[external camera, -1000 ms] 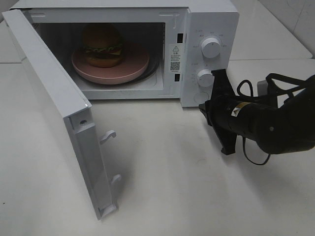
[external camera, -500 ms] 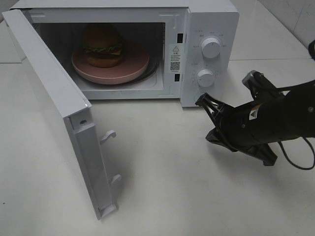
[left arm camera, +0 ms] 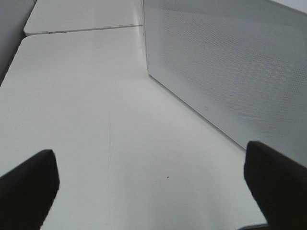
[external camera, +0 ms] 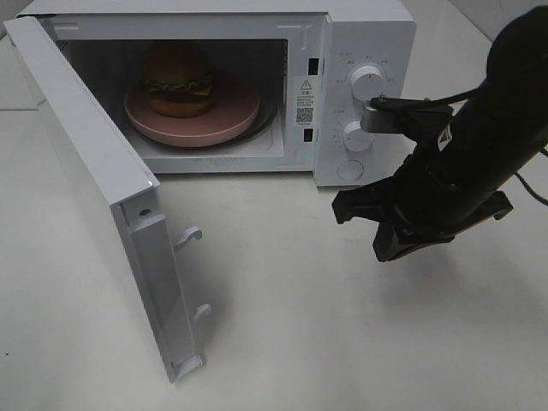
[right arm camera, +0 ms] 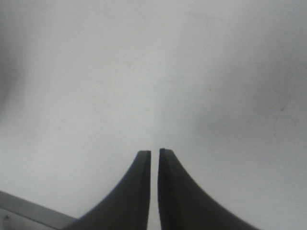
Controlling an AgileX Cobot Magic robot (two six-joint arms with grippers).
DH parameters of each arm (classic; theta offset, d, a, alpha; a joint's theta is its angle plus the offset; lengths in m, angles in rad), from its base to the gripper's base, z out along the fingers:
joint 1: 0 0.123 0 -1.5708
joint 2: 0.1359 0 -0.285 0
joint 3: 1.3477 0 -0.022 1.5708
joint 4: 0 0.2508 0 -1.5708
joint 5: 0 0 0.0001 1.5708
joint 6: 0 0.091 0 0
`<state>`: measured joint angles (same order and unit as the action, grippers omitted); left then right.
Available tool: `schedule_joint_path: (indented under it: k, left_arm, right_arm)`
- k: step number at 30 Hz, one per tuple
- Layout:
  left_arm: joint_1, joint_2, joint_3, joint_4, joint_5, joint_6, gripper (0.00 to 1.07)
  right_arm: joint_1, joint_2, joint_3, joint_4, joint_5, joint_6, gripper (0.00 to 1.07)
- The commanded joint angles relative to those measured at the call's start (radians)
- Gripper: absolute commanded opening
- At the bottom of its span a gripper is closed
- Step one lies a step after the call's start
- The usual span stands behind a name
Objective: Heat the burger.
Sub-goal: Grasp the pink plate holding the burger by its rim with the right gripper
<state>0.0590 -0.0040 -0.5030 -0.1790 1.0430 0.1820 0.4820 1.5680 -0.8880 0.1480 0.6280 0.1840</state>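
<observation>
- Microwave (external camera: 368,34): white, standing on the white table (external camera: 282,334).
- Door (external camera: 86,163): swung wide open, jutting forward from the microwave's left side. Two white latch hooks (external camera: 190,235) show on its free edge.
- Pink plate (external camera: 235,116): round, lying on the floor of the microwave's cavity.
- The burger (external camera: 178,79): upright on the pink plate, inside the microwave, towards the cavity's left rear.
- Upper knob (external camera: 366,83) and lower knob (external camera: 355,135): on the control panel at the microwave's right front.
- Right arm (external camera: 479,145): black, reaching in from the microwave's right. It is bent downward in front of the control panel, with a grey bracket (external camera: 383,116) just beside the lower knob.
- Right gripper (right arm camera: 154,152): over bare table in front of the microwave's right corner. The fingers are all but together with a thin slit between them, and they hold nothing.
- Left gripper (left arm camera: 152,181): low over the table beside the door's perforated outer face. The fingers (left arm camera: 29,182) are spread wide apart and hold nothing.
</observation>
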Motion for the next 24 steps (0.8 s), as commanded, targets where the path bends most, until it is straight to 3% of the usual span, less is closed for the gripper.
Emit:
schedule_joint_path:
  k: [1, 6, 19, 24]
  left_arm:
    - [-0.001, -0.020, 0.002, -0.002, 0.000, -0.006, 1.00]
    - [-0.001, -0.020, 0.002, -0.002, 0.000, -0.006, 1.00]
    - [-0.001, -0.020, 0.002, -0.002, 0.000, -0.006, 1.00]
    - [-0.001, -0.020, 0.002, -0.002, 0.000, -0.006, 1.00]
  right_arm:
    - [-0.004, -0.007, -0.029, -0.009, 0.101, -0.107, 0.09]
    - [-0.004, -0.007, -0.069, -0.015, 0.245, -0.355, 0.11]
    - [-0.001, -0.008, -0.073, -0.026, 0.267, -0.782, 0.13]
    - [-0.001, -0.008, -0.073, -0.027, 0.269, -1.126, 0.13]
